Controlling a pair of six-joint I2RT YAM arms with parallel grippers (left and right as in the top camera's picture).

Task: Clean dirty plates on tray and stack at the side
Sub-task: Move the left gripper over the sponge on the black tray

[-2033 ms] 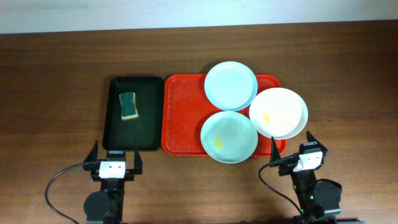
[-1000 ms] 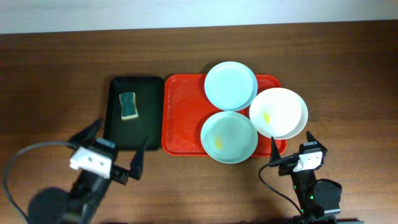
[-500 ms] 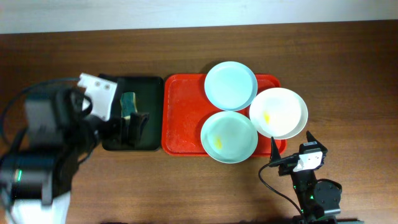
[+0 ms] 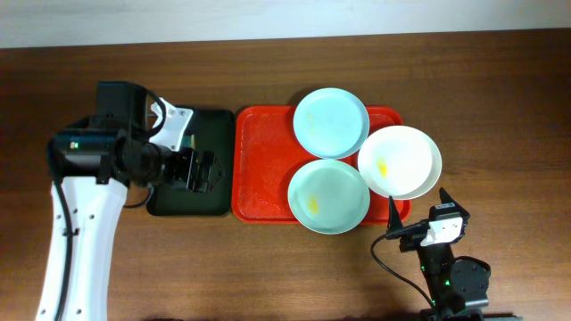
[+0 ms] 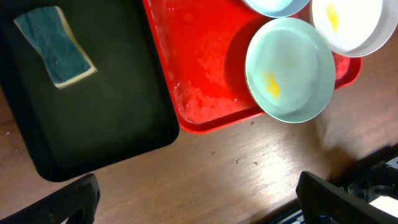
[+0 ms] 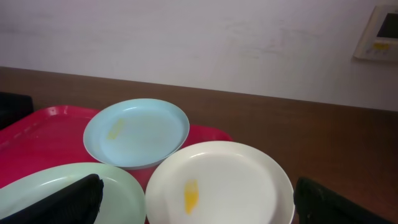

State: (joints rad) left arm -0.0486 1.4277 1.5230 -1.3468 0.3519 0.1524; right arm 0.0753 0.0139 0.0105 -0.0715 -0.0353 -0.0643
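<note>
Overhead: left claw (image 4: 207, 171), jaws wide, has swung from the near edge of the table (image 4: 268, 267) to above the black tray (image 4: 183, 201); right claw (image 4: 417, 201) wide, unmoved; three plates (image 4: 331, 122) unmoved at the right end of the red tray (image 4: 263, 169) | Left wrist: sponge (image 5: 55, 45) in black tray; smeared mint plate (image 5: 290, 68) overhangs red rim | Right wrist: white plate (image 6: 219, 183) cut off below; wall panel (image 6: 380, 31) print unreadable

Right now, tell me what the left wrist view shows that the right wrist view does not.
Only the left wrist view shows the sponge, lying on the black tray. Only the right wrist view shows the pale wall and a wall panel. Both show the red tray, the white plate, the nearer blue plate and the farther blue plate.
</note>
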